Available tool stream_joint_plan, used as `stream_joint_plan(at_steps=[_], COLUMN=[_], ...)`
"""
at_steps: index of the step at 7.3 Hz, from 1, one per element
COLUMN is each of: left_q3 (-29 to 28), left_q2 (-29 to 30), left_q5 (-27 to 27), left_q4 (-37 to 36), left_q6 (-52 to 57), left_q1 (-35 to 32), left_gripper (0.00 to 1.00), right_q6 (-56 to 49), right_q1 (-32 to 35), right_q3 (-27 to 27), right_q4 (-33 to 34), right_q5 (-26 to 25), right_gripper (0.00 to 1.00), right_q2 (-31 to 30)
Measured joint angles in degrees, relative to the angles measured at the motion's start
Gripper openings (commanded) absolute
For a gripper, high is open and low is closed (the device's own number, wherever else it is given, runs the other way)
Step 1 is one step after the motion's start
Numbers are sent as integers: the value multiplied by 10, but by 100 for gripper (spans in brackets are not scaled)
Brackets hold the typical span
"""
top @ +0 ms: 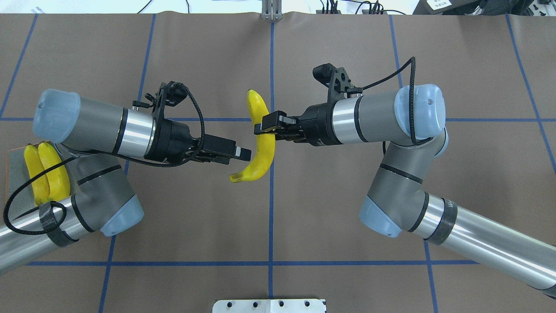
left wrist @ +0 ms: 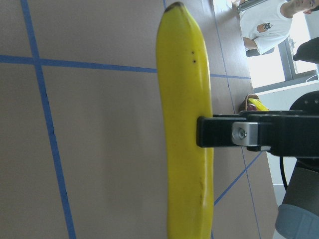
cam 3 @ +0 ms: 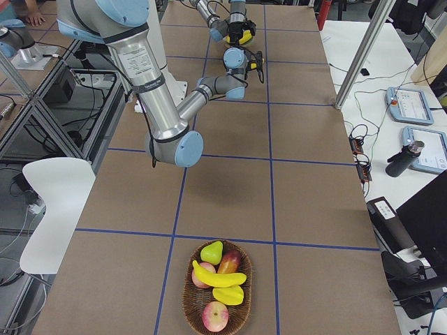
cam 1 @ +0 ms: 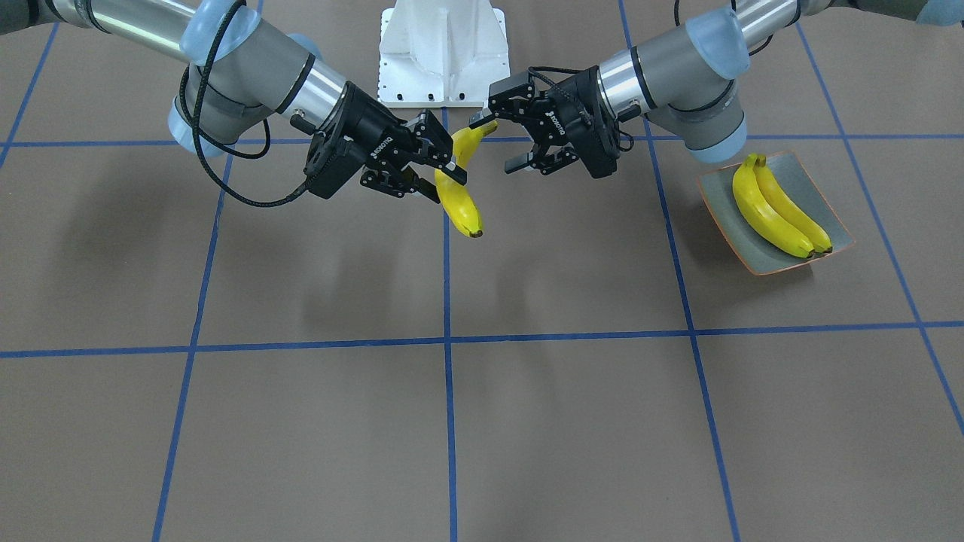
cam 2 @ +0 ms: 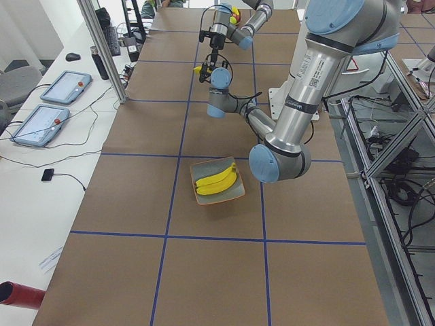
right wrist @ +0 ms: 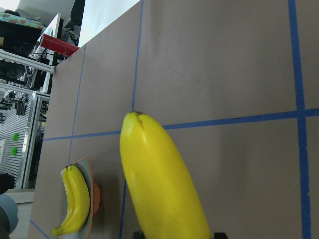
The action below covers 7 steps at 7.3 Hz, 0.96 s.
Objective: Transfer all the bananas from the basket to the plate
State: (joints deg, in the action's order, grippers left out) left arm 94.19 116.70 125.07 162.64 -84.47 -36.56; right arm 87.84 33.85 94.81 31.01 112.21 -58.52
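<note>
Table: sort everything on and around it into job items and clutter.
Job: held banana, right gripper, left gripper, two plated bananas, plate, basket, basket banana.
Clutter: other basket fruit, tablets, chair.

Yellow banana clamped mid-length by right hand; brown table, blue tape lines.

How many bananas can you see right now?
4. Two bananas lie side by side on the plate; a third banana hangs in the right gripper; a fourth banana lies in the basket among other fruit, which may hide more.
</note>
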Motion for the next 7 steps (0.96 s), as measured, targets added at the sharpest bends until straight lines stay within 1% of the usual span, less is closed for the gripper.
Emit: stream_joint_plan(at_steps=[2,4,7], left_q3=[-5,-8,-9], left_q2=[2,3,8], left_q5=[-1,-1,-3], left_q4=[13,20,22], left_q6=[0,0,-1], left_q1=[3,8,15], left_gripper=[100,100,92], right_q6=[16,21,23], right_q1=[-8,-10,-12], right_q3=[0,-1,0], right_q4=[-25,-29,-31], right_q5=[0,0,0], right_gripper=[0,0,0], right_q2=[0,4,8])
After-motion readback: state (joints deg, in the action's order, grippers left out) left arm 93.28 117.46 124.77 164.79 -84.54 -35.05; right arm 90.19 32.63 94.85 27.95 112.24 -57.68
